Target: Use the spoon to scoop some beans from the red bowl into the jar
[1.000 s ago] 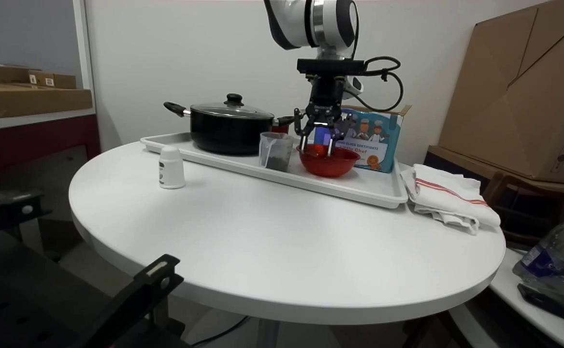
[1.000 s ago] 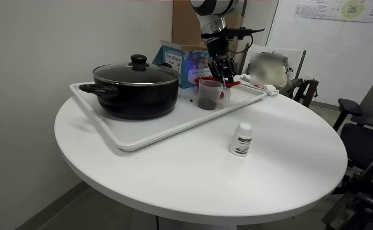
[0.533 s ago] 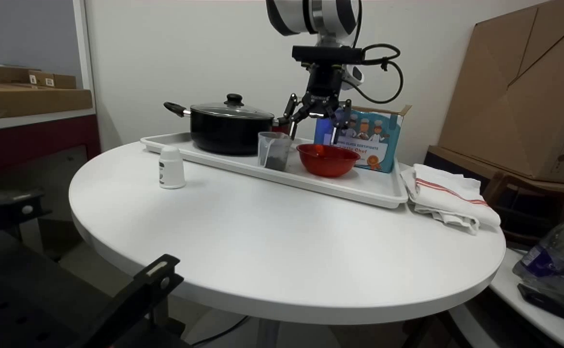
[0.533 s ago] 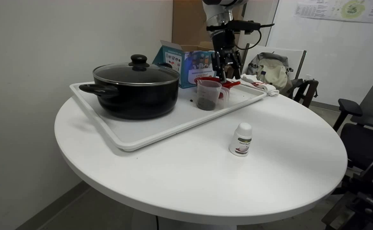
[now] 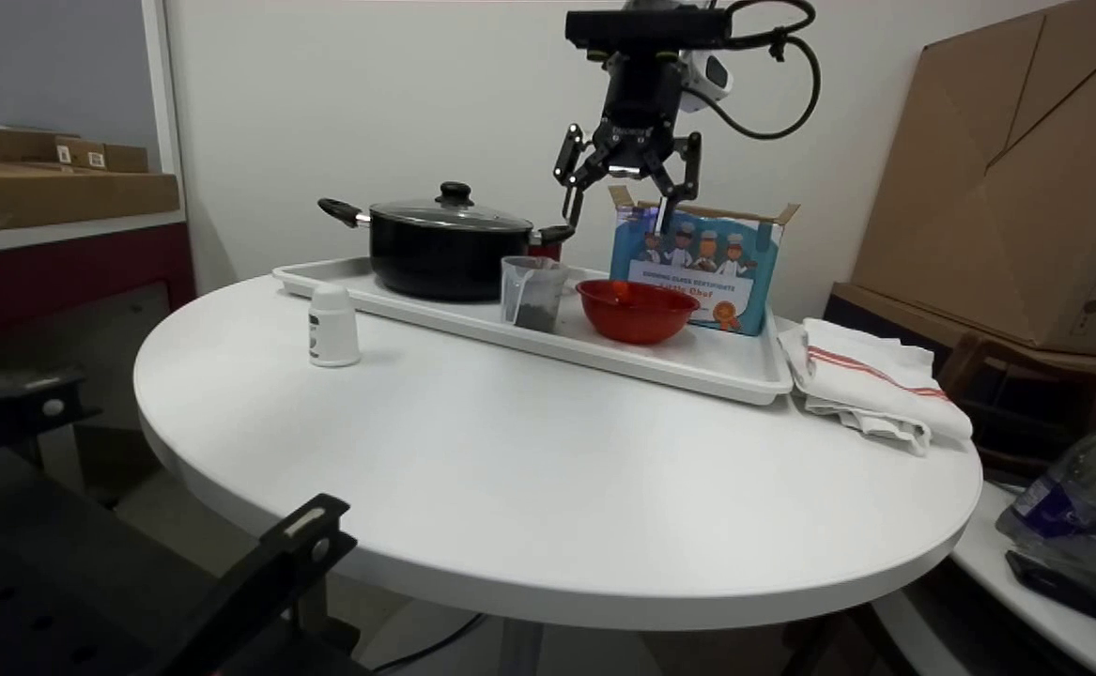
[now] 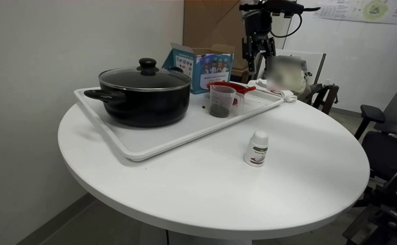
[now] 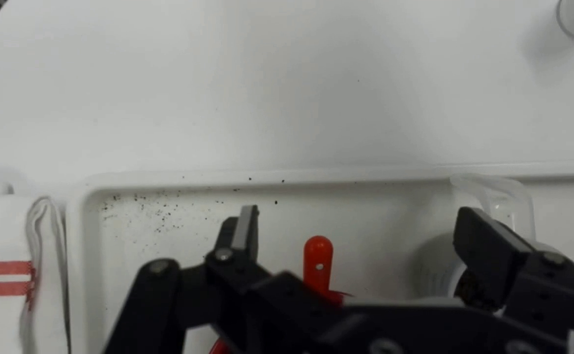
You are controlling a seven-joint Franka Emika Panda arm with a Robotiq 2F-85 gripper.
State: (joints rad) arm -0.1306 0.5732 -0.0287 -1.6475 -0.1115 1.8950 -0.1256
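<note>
The red bowl (image 5: 639, 314) stands on the white tray; it also shows in an exterior view (image 6: 230, 84). A red spoon handle (image 6: 248, 90) leans out over its rim and shows with a small hole in the wrist view (image 7: 317, 260). The spoon's scoop end is hidden. The clear jar (image 5: 531, 291), a cup with a handle and dark contents at its bottom, stands beside the bowl, also in an exterior view (image 6: 221, 100). My gripper (image 5: 618, 225) is open and empty, above the bowl. In the wrist view the gripper (image 7: 358, 214) has its jaws wide apart.
A black lidded pot (image 5: 449, 249) stands on the tray (image 6: 184, 139). A blue box (image 5: 717, 268) is behind the bowl. A folded towel (image 5: 872, 376) lies at the tray's end. A small white bottle (image 6: 257, 149) stands on the table. Dark specks (image 7: 161, 216) dot the tray.
My gripper has risen from the bowl, up and away from it, and its fingers have spread wider. The spoon handle stays at the bowl; bowl and pot have not moved.
</note>
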